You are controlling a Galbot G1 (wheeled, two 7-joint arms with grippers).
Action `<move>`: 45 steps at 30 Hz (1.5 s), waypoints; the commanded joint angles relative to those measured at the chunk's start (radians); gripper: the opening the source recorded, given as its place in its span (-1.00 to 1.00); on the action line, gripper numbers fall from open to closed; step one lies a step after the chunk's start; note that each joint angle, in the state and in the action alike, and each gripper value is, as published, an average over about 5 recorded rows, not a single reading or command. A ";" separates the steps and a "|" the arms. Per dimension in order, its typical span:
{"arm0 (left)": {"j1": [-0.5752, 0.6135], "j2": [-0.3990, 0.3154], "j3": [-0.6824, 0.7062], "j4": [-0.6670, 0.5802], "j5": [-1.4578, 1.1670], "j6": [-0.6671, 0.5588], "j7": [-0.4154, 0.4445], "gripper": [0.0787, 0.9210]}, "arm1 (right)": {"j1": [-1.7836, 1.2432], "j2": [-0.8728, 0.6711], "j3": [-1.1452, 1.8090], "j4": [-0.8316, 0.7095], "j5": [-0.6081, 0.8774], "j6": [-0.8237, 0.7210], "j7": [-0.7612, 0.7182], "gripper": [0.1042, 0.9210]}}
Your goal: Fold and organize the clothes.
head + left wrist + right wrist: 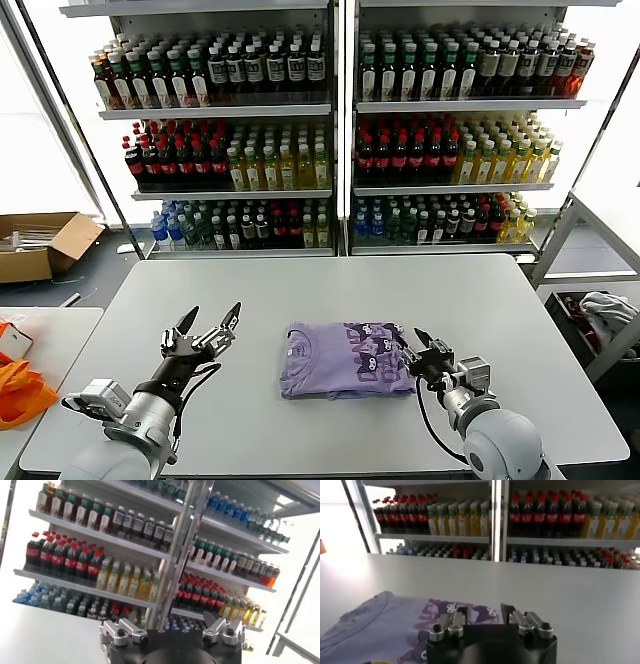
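Right gripper point(421, 352): lower right of the head view, at the right edge of the T-shirt; its fingers stand apart with nothing between them, and the right wrist view shows the gap over the cloth's edge, so it looks placed either to let go or to pinch that edge.
Left gripper point(213, 325): lower left, raised above the bare table, fingers spread wide and empty; it seems to wait clear of the cloth.
T-shirt point(345, 358): lavender, folded into a compact rectangle, centre of the frame near the table's front; printed side and neck label face up.
Table point(320, 290): grey, carries the T-shirt alone.
Task stage: folding appears nearly done; what is left is likely tidying or squaring the bundle.
Orange cloth point(18, 388): far left edge, on a separate surface.
Shelves point(340, 130): upper frame, stocked with bottles.
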 commanded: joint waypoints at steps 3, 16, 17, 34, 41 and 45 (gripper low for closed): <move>0.025 0.000 -0.017 -0.028 -0.002 0.000 -0.001 0.77 | 0.093 0.154 -0.206 -0.103 -0.176 0.056 0.020 0.23; 0.043 -0.009 -0.020 -0.034 0.000 -0.005 0.002 0.77 | 0.041 0.182 -0.208 -0.242 -0.213 0.117 0.026 0.76; 0.040 -0.007 -0.019 -0.033 0.000 -0.004 0.002 0.77 | 0.040 0.181 -0.206 -0.210 -0.204 0.118 0.033 0.76; 0.035 -0.005 -0.015 -0.021 -0.002 -0.008 0.009 0.77 | 0.213 0.439 -0.388 -0.438 -0.332 0.131 0.082 0.76; 0.048 -0.011 -0.031 -0.014 -0.004 -0.017 0.013 0.77 | 0.259 0.449 -0.398 -0.499 -0.342 0.104 0.107 0.76; 0.043 -0.009 -0.036 -0.003 -0.006 -0.020 0.019 0.77 | 0.252 0.395 -0.391 -0.368 -0.299 0.098 0.133 0.76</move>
